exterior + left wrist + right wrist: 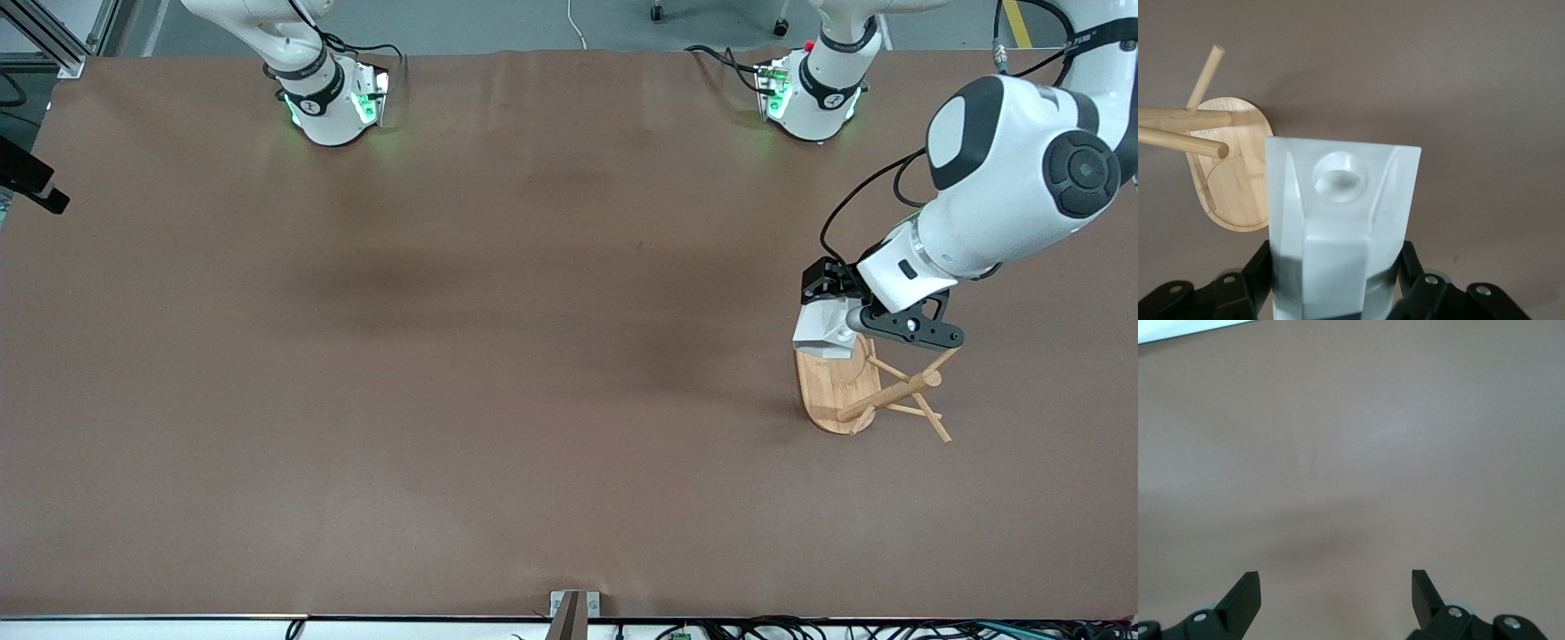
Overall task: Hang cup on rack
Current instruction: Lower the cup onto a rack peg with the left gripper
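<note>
Cup: the small white faceted cup with a block handle pierced by a round hole sits at the right of the front view, held in the air over the base end of the rack.
Rack: the light bamboo mug tree with oval flat base, central post and thin pegs stands at the right of the front view, toward the left arm's end of the table; no peg is through the handle hole yet.
Left gripper: clamped on the cup body, fingers either side, handle hole facing the wrist camera.
Right gripper: fingers spread wide, holding nothing, over bare brown table; this arm waits.
Handling, judged: cup looks rigid, light and smooth; flat facets give the pads firm seating. Grip on the body leaves the handle free. Likely brittle if knocked against a peg. Thin pegs may flex.
View differences: the left wrist view shows the handle hole, which the front view does not. Only the front view shows the rack's whole spread and both arms.
</note>
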Tool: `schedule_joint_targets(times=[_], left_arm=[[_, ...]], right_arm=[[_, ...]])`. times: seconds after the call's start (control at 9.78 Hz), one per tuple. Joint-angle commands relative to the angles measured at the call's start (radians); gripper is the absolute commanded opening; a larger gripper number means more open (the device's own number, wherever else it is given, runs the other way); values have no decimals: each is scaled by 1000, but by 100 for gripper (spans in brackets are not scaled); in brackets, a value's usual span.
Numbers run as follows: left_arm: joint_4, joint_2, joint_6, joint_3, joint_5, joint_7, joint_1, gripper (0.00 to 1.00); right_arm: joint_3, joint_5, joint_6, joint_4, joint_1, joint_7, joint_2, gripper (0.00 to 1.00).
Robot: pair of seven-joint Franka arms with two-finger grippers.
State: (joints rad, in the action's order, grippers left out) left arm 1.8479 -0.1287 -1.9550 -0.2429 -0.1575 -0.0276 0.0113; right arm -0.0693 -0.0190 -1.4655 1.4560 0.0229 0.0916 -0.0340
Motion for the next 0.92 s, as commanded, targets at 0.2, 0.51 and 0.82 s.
schedule_joint_targets(times=[0.2, 0.51, 0.82], left_arm=[[120, 8, -116, 20, -17, -44, -14, 0], [114, -11, -134, 33, -14, -73, -14, 0], [106, -35, -163, 57, -17, -161, -14, 0]], right_arm=[[11, 5, 22, -20, 5, 7, 11, 100], [10, 14, 24, -26, -3, -32, 11, 100], [10, 13, 22, -23, -1, -23, 13, 100]])
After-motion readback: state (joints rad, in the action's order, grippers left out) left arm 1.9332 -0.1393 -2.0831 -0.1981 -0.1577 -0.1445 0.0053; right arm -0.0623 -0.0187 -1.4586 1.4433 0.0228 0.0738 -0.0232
